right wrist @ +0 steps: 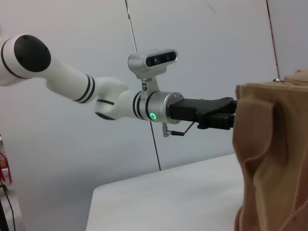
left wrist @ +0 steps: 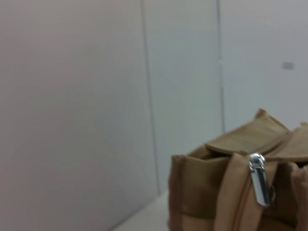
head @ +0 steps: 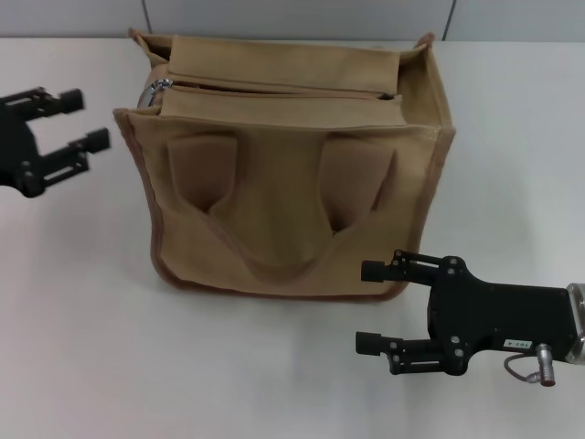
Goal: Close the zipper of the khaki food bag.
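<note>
The khaki food bag [head: 292, 183] stands upright in the middle of the white table, its looped handle hanging down the front. Its zipper [head: 274, 89] runs across the top panel and gapes open, with the silver pull tab [head: 161, 88] at the bag's left end. The pull tab [left wrist: 260, 185] hangs close in the left wrist view. My left gripper [head: 84, 117] hovers open just left of the bag's top corner, near the tab. My right gripper [head: 373, 306] is open at the bag's front right bottom corner, fingers pointing left. The right wrist view shows the bag [right wrist: 274, 154] and the left arm [right wrist: 159, 108] beyond.
The white table [head: 91, 347] spreads around the bag, with a grey wall behind it. A cable loops off the right wrist [head: 526, 366] at the front right.
</note>
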Action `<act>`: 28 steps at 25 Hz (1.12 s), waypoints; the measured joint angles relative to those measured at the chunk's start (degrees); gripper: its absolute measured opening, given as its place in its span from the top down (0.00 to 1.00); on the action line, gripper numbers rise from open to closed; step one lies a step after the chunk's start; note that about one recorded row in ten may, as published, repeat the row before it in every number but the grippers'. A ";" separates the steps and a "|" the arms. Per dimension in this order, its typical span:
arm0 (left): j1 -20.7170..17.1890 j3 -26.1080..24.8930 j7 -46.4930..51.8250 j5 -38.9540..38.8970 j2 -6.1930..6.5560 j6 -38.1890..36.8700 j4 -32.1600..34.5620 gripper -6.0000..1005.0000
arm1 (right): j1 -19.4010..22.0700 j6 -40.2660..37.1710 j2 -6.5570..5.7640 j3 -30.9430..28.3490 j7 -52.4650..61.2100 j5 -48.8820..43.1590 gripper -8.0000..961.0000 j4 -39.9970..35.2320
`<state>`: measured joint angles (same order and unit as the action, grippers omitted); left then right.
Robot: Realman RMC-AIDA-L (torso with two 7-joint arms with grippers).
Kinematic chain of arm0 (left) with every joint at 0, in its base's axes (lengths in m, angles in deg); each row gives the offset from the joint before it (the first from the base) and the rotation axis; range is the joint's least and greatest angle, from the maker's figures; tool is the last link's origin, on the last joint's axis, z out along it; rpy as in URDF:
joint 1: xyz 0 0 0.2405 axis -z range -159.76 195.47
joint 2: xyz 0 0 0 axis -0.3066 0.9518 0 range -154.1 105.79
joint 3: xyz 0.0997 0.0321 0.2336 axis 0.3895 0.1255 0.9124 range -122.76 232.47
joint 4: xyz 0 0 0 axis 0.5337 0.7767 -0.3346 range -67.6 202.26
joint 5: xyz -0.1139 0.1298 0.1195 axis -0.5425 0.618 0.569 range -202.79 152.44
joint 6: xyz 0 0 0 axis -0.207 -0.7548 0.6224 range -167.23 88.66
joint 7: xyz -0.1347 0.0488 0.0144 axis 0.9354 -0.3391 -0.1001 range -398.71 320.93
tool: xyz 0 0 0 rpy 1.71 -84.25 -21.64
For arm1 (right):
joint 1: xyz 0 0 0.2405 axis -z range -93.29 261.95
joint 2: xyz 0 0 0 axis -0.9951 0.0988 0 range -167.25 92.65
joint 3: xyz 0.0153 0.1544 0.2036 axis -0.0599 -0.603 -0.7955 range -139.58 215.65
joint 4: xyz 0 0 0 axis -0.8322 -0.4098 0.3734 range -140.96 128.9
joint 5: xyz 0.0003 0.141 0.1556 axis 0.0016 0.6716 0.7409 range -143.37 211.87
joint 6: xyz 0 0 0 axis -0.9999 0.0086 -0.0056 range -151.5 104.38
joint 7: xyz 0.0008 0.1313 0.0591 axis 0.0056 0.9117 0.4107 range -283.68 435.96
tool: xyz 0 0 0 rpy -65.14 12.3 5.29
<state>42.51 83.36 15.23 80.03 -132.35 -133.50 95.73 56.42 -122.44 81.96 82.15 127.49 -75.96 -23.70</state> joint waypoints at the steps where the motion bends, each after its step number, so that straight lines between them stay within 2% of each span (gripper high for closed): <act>1: 0.40 0.44 0.19 0.80 -0.02 -0.24 0.03 0.45 | -0.24 0.17 0.00 0.02 0.00 0.00 0.15 0.00; 6: 3.61 1.70 -1.06 5.29 -2.60 5.47 0.38 0.45 | -0.64 0.22 0.00 0.04 0.00 0.00 0.15 0.00; 10: 4.68 0.63 -3.89 4.55 -4.41 11.07 0.77 0.46 | -0.80 0.22 0.01 0.08 0.01 0.00 0.15 0.00; 12: 4.60 -0.72 -5.45 3.09 -4.96 11.24 1.13 0.46 | -0.82 0.22 0.01 0.01 0.04 0.00 0.15 0.00; 15: 3.52 -1.94 -7.97 -0.37 -5.04 8.17 1.03 0.46 | -0.81 0.22 0.01 0.00 0.11 0.00 0.15 0.00; 16: 2.80 -1.89 -8.42 -1.70 -4.48 5.22 0.83 0.47 | -0.75 0.22 0.01 0.00 0.12 0.00 0.15 0.00; 21: 2.45 -1.51 -7.68 -0.92 -3.55 2.37 0.61 0.47 | -0.51 0.57 0.01 -0.01 0.14 0.00 0.15 0.01; 28: 2.65 -1.22 -7.98 -0.52 -4.45 4.14 0.63 0.48 | -0.57 0.58 0.09 0.00 0.15 0.00 0.15 0.00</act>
<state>45.15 82.13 7.25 79.52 -136.80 -129.36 96.36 55.85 -121.86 82.05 82.15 127.64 -75.97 -23.69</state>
